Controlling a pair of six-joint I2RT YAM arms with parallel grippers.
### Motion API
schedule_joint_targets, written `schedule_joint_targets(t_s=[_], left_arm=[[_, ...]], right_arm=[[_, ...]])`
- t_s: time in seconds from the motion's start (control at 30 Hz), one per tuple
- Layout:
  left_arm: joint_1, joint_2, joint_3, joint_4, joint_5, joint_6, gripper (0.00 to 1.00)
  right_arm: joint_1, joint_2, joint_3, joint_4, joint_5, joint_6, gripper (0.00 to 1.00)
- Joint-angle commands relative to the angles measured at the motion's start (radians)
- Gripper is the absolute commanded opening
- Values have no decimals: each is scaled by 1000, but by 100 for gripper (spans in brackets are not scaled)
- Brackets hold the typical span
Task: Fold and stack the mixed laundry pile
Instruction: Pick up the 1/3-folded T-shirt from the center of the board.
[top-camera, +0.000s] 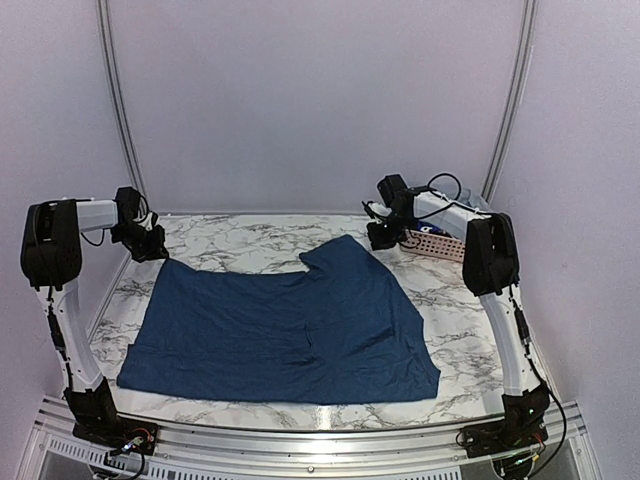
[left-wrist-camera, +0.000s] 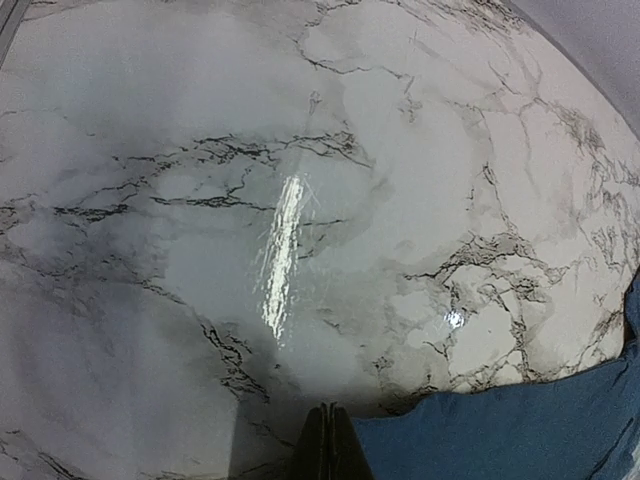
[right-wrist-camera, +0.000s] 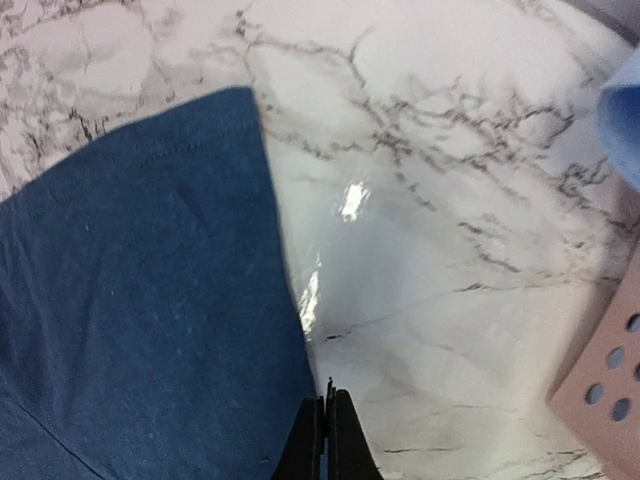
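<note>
A dark navy shirt (top-camera: 280, 330) lies spread flat on the marble table (top-camera: 250, 250). My left gripper (top-camera: 152, 245) holds the shirt's far left corner. In the left wrist view its fingers (left-wrist-camera: 328, 445) are pressed together on the shirt's corner, and the shirt's edge (left-wrist-camera: 500, 430) lies just to their right. My right gripper (top-camera: 381, 237) is by the shirt's far right corner. Its fingers (right-wrist-camera: 328, 437) are also pressed together over bare marble, right at the shirt's edge (right-wrist-camera: 140, 300). A light-blue garment (right-wrist-camera: 622, 110) shows at the top right of the right wrist view.
A pink perforated basket (top-camera: 440, 244) stands at the back right, behind the right arm; its corner (right-wrist-camera: 605, 385) is close to the right of the right gripper. The enclosure's metal frame posts (top-camera: 115, 100) rise at the back corners.
</note>
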Motion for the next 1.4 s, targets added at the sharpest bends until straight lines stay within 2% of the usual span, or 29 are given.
schedule_joint_targets(t_s=[0.0, 0.23, 0.3, 0.37, 0.4, 0.47, 0.77, 0.9, 1.2, 1.37], left_arm=[[0, 12, 29, 41, 37, -25, 0], [0, 20, 27, 48, 55, -31, 0], [-1, 20, 20, 50, 56, -31, 0], [0, 19, 15, 52, 55, -31, 0], [0, 19, 14, 53, 54, -29, 0], [-1, 20, 11, 53, 53, -27, 0], [-1, 23, 10, 62, 57, -33, 0], [0, 25, 8, 64, 56, -34, 0], [-1, 32, 8, 68, 61, -40, 0], [0, 30, 3, 74, 63, -40, 0]], right_arm=[[-48, -34, 85, 6, -10, 29, 0], [-54, -28, 62, 14, -107, 32, 0], [-49, -11, 64, -11, -119, 29, 21], [-34, -8, 47, -19, -101, 15, 36], [-26, -8, 37, -18, -89, 10, 41], [-15, -1, 31, -24, -72, 6, 42], [27, 78, 71, -95, 77, -18, 40], [46, 104, 49, -102, 92, -32, 37], [98, 149, 16, -133, 132, -49, 0], [61, 106, 20, -118, 151, -47, 0]])
